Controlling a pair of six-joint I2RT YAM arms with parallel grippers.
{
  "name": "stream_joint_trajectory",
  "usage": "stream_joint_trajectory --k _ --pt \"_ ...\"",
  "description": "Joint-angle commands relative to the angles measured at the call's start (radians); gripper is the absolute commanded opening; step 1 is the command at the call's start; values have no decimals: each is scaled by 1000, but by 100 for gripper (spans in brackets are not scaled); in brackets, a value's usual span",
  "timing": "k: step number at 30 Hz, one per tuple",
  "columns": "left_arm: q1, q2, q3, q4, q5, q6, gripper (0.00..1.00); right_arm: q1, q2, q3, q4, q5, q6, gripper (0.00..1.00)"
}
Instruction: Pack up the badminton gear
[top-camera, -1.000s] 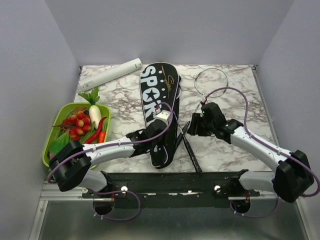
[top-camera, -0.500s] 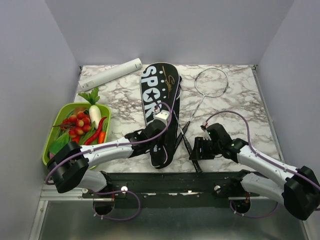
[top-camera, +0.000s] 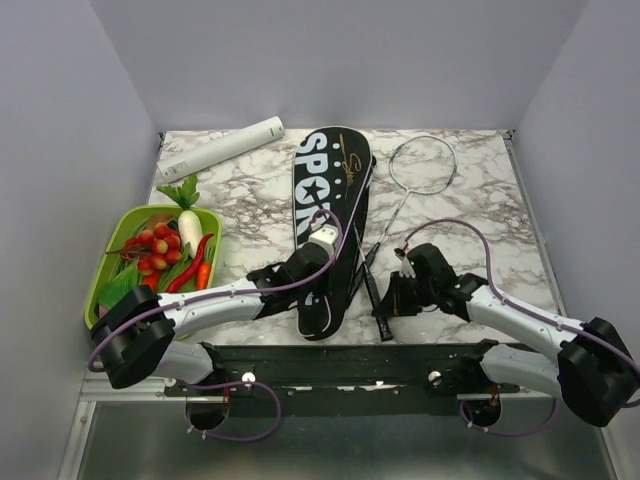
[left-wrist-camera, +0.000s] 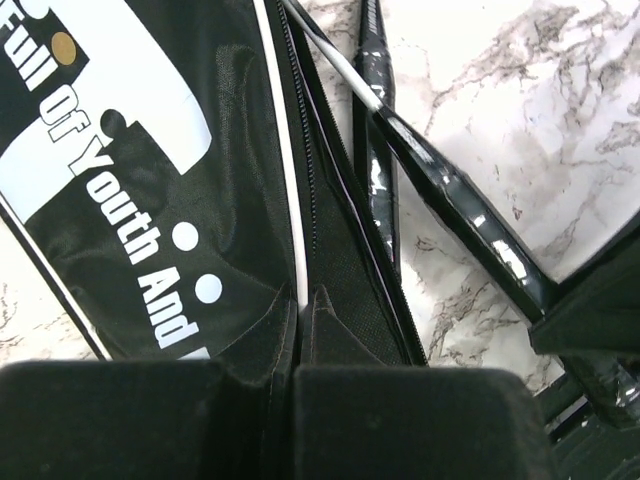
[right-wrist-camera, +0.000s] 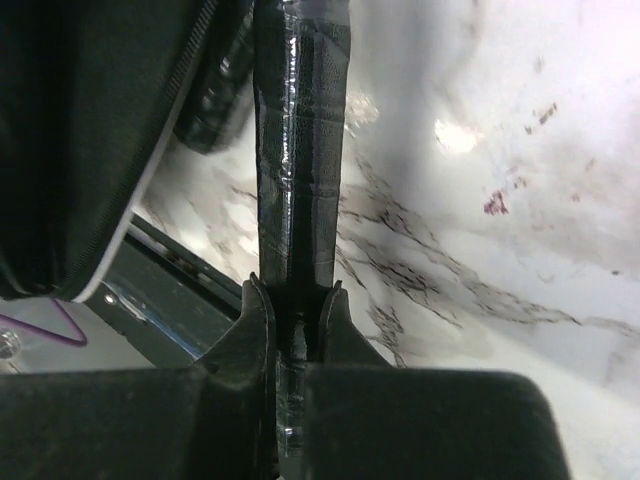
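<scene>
Top external view: a woven black bag (top-camera: 330, 215), racket-shaped and lettered "SPORT", lies on the marbled table (top-camera: 470, 220) from 12 toward 6 o'clock. A thin pale-hooped racket (top-camera: 423, 165) rests at 1 o'clock. The green tray (top-camera: 105, 270) (9 o'clock) holds toy vegetables (top-camera: 165, 250). The left gripper (left-wrist-camera: 297, 300) pinches the bag's zippered edge; the right gripper (right-wrist-camera: 295, 300) clamps a glossy wrapped racket handle (right-wrist-camera: 300, 150).

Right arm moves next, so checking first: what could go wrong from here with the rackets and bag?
1. The right claw is shut on one racket handle that crosses the other racket. Moving it could drag that one along.
2. The left claw pinches only the edge of the SPORT bag. The fabric may slip free, and the bag could shift.
</scene>
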Motion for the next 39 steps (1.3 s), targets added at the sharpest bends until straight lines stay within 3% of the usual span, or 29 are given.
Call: stream_joint_trajectory --k 1,6,16,27,31,34,39 --pt "-26 -15 -22 78 73 28 0 2 54 102 42 36 36 1" --pt "-63 -6 -30 92 84 44 0 0 146 180 99 79 68 1" --pt "-104 5 -30 118 129 82 0 0 354 214 433 102 194 1" --pt "-107 38 -56 130 106 102 0 0 318 228 406 65 183 1" --pt "-112 -47 -65 124 115 77 42 4 313 232 386 73 182 1" --pt "-113 -153 -90 119 83 39 59 5 319 241 372 73 176 1" --pt "-112 -330 -153 80 -75 -94 65 11 331 252 367 70 171 1"
